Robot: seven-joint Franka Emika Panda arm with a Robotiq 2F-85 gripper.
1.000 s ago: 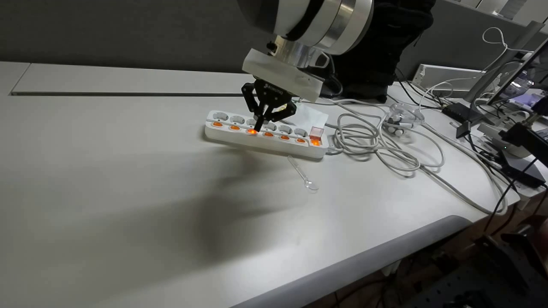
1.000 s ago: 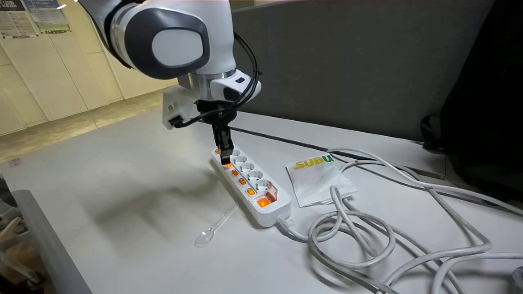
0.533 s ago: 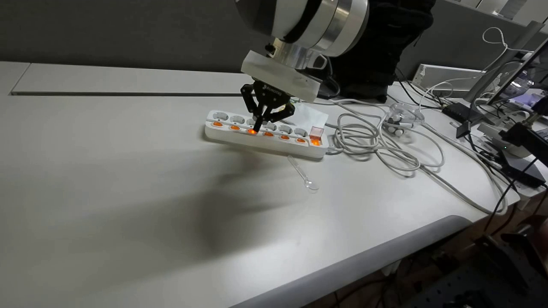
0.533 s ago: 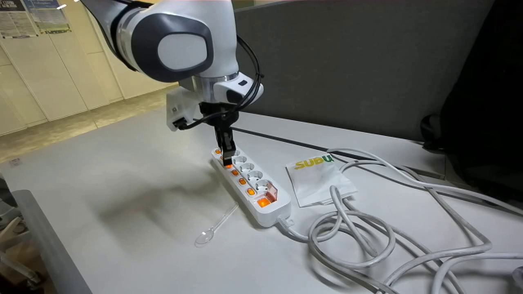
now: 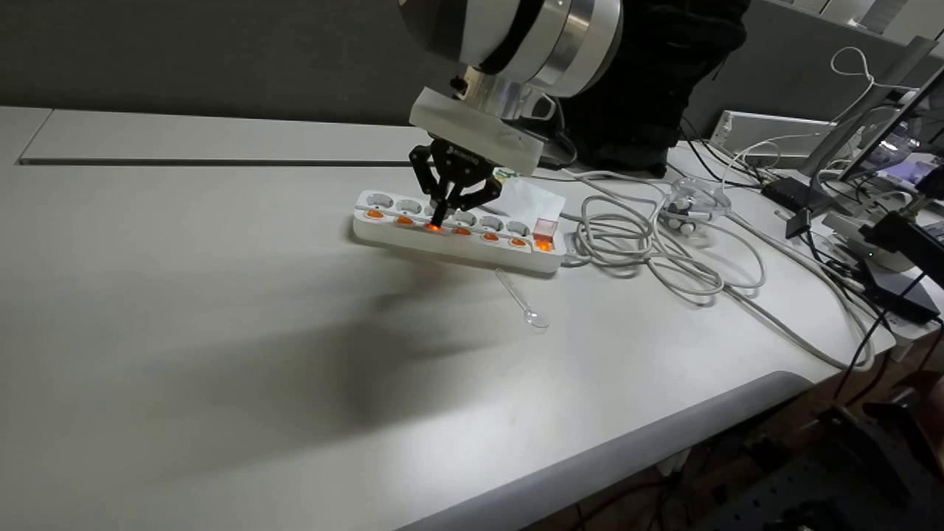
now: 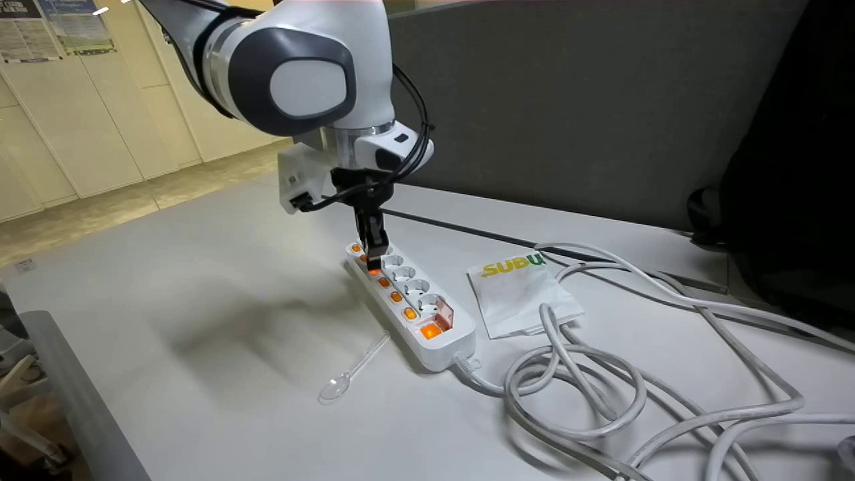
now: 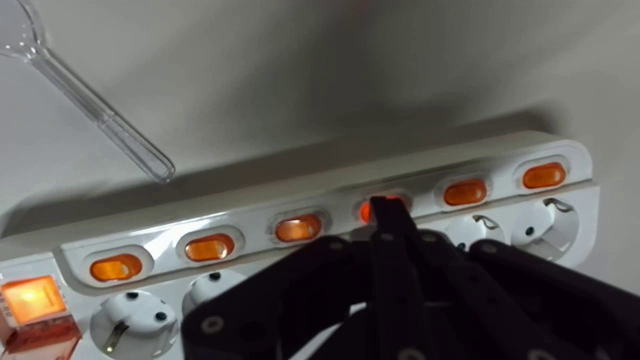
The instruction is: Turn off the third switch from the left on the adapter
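The adapter is a white power strip on the desk, also in the other views, with a row of orange switches. The third switch from the left glows red-orange; it also shows in an exterior view and, partly behind the fingertips, in the wrist view. My gripper is shut and empty, pointing down, with its tips over this switch in both exterior views and the wrist view. I cannot tell whether the tips touch it. The other small switches look unlit.
A lit square main switch with a raised clear cover sits at the strip's cable end. A clear plastic spoon lies before the strip. A paper bag and coiled white cables lie beside it. A dark partition stands behind.
The shut gripper and arm have shifted slightly, leftward in an exterior view, with the tips staying over the third switch. The strip, spoon and cables have not moved. The third switch still glows.
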